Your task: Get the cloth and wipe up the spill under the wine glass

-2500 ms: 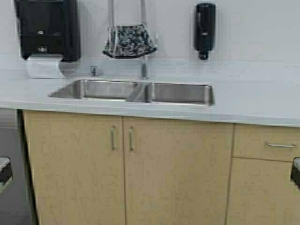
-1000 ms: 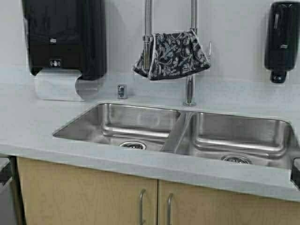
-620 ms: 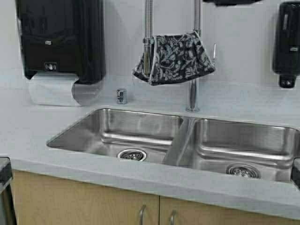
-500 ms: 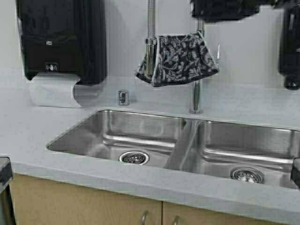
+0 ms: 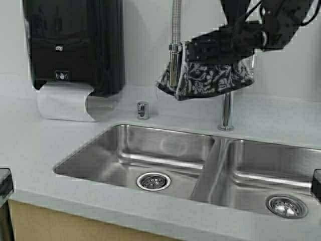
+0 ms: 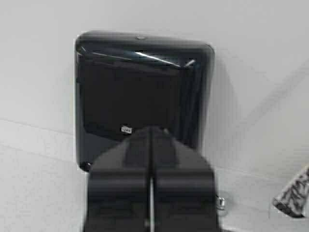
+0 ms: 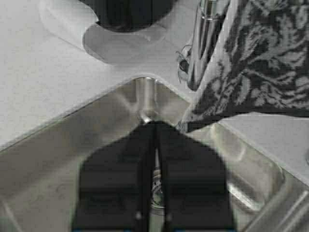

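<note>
Left hand [image 6: 150, 193] has its jaws pressed together, raised at my left and facing the paper towel dispenser [image 5: 70, 45]. Across the surface [image 5: 30, 145] and the double sink [image 5: 200, 165], the cloth [image 5: 210, 78] hangs draped over the faucet [image 5: 226, 113], spread side to side. Right hand [image 7: 155, 169], jaws partly open, hovers just above the cloth (clearly the nearer arm); I see no wine glass.
</note>
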Available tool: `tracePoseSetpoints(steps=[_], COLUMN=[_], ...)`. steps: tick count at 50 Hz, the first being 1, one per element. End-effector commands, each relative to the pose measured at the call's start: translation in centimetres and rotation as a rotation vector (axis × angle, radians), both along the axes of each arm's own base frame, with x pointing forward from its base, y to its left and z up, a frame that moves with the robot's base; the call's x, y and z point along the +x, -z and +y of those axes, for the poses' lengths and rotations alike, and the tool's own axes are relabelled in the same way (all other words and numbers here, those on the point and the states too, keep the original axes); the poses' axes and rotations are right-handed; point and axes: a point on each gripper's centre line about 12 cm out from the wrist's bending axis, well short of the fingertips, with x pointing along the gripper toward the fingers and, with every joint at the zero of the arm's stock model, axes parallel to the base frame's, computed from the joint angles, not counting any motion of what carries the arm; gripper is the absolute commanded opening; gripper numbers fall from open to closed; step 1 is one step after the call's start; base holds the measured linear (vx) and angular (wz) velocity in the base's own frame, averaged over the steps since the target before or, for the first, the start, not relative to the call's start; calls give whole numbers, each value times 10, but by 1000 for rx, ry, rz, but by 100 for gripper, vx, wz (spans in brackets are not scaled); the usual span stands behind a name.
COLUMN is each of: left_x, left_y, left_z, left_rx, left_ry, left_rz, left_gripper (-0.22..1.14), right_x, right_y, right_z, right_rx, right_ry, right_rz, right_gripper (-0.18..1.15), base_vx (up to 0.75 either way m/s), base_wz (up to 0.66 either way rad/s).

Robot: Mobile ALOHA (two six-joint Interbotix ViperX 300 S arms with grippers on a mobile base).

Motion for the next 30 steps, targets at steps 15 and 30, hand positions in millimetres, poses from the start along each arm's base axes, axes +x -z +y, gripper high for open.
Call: tracePoseSetpoints(steps=[15,30], left_x=[-4,-5], left_y=[-7,-6], left_z=[0,0], left_rx=[-5,-5], left_ry=[-1,-1], left_rz=[-34,-37], left_gripper=[2,2], right_x=[18,34], right_y=[32,46], right_z=[6,8], right_rx=[28,28], right_ry=[31,51], right_rz=[2,10], right_gripper=[99,99], base_vx=[14,12], base_wz=[2,0])
